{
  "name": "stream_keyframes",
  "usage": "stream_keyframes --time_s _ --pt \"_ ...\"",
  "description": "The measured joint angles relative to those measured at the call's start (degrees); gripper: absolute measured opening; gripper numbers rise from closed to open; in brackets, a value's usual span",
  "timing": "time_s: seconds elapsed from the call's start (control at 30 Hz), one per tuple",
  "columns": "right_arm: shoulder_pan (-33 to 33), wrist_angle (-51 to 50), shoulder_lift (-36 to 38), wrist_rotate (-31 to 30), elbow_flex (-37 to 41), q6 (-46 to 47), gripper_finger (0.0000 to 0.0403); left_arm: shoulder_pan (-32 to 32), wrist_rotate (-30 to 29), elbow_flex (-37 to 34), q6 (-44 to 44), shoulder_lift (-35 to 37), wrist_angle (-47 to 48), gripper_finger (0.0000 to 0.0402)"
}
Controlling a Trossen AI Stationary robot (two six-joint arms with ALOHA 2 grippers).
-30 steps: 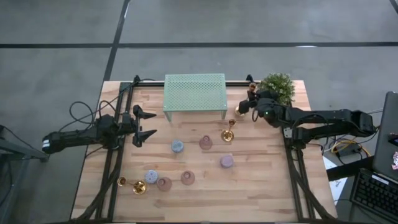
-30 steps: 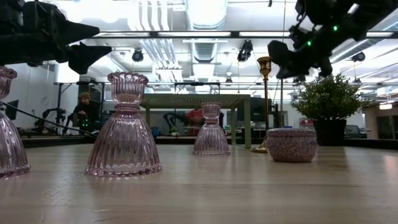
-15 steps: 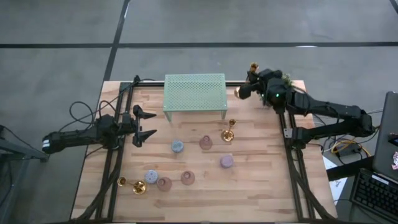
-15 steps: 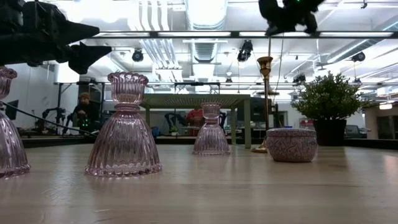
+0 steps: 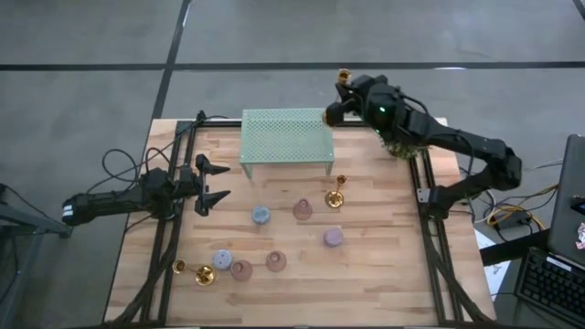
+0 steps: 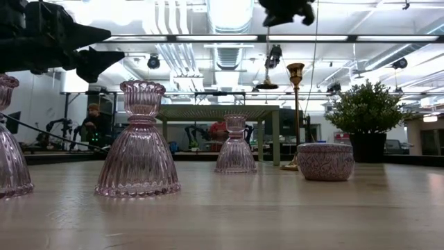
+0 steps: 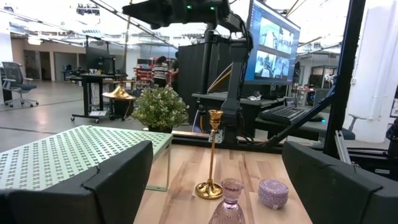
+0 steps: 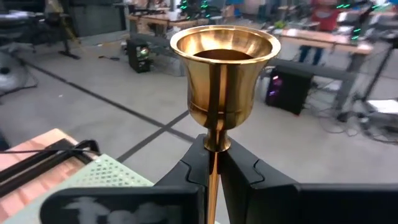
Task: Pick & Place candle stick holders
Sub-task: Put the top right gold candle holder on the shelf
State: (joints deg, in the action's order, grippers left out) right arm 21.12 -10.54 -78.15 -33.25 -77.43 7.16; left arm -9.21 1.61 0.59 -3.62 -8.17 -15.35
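My right gripper [image 5: 342, 99] is shut on a tall gold candlestick [image 8: 224, 68], high above the far right corner of the pale green mesh rack [image 5: 286, 137]. The candlestick's round base [image 6: 266, 85] hangs in the air. A second gold candlestick [image 5: 335, 194] stands on its base in front of the rack. A third [image 5: 196, 272] stands upright at the near left. Several small pink, mauve and blue holders [image 5: 302, 209] stand mid-table. My left gripper [image 5: 215, 183] is open and empty at the table's left. My right gripper pinches the candlestick's thin stem [image 8: 214, 157] between its two fingers, just below the cup [image 8: 224, 56]. The fingers lie across the stem. The candlestick stands upright in the hold, cup up, with its base [image 6: 266, 85] hanging well below the fingers, clear of rack and table.
A bushy potted plant [image 5: 402, 144] stands at the far right corner, partly under my right arm. The rack stands on legs at the far middle. A mauve squat holder [image 5: 333, 237] and a blue one [image 5: 260, 216] stand in front of it. People and desks show beyond the table.
My right gripper has carried the gold candlestick up and toward the table's left and far edge, from beside the plant to above the rack's far right corner. The candlestick stays upright and clear of everything.
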Motion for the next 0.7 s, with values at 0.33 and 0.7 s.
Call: stream_keyframes --time_s 0.33,0.7 --pt "5.1 7.2 -8.4 7.5 -2.2 1.7 0.0013 0.0 0.0 0.0 0.0 0.0 0.0 0.0362" --pt "7.5 9.3 -12.3 8.5 -2.1 1.6 0.0013 0.0 0.0 0.0 0.0 0.0 0.0 0.0362"
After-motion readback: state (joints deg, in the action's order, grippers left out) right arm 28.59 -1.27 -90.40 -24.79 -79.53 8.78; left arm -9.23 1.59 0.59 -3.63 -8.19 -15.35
